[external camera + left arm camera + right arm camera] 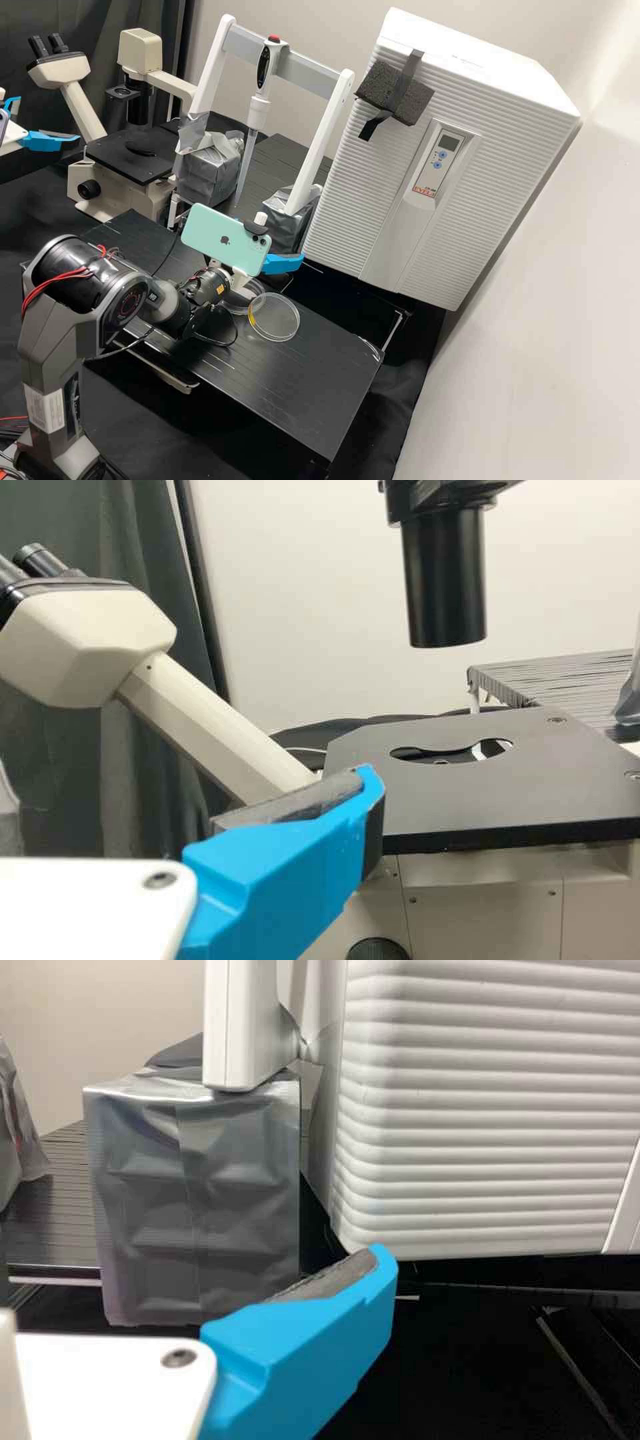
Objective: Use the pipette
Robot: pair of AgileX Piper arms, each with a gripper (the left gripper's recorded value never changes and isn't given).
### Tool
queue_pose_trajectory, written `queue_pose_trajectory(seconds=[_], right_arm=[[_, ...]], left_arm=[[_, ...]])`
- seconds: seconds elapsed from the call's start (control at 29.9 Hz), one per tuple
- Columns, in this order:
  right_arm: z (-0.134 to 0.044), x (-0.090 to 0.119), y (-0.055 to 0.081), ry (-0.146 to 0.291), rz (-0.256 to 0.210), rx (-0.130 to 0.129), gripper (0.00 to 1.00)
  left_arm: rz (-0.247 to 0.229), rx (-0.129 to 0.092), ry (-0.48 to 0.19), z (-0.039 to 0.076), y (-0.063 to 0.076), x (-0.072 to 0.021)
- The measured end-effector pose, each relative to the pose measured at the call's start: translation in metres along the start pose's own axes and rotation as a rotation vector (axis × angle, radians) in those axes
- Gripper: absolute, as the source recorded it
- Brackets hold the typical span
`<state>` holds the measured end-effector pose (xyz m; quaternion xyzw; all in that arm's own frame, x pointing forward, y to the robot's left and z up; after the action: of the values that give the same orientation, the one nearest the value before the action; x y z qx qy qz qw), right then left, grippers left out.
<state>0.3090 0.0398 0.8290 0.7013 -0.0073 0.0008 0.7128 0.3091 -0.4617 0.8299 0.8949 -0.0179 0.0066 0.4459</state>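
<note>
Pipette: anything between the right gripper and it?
Partly. The grey taped block at the stand's near leg sits straight ahead of the right gripper. The pipette hangs higher, from the crossbar between the legs, and the space around it looks open.

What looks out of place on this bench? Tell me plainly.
A black foam block is taped to the white cabinet's top edge, and the stand's feet are bundled in crumpled grey tape. Nothing looks spilled.
</note>
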Motion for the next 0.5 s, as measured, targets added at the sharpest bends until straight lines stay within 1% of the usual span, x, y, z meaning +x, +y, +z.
queue_pose_trajectory(seconds=[0.33, 0.4, 0.43, 0.5], right_arm=[[0.0, 0.0, 0.0, 0.0, 0.0, 0.0, 1.0], [0.0, 0.0, 0.0, 0.0, 0.0, 0.0, 1.0], [0.0, 0.0, 0.0, 0.0, 0.0, 0.0, 1.0], [0.0, 0.0, 0.0, 0.0, 0.0, 0.0, 1.0]], left_arm=[[0.0, 0.0, -0.003, 0.001, 0.0, 0.0], [0.0, -0.014, -0.019, 0.006, 0.0, -0.0003], [0.001, -0.026, -0.038, 0.01, 0.001, -0.0008], [0.004, -0.035, -0.086, 0.021, 0.002, -0.0022]])
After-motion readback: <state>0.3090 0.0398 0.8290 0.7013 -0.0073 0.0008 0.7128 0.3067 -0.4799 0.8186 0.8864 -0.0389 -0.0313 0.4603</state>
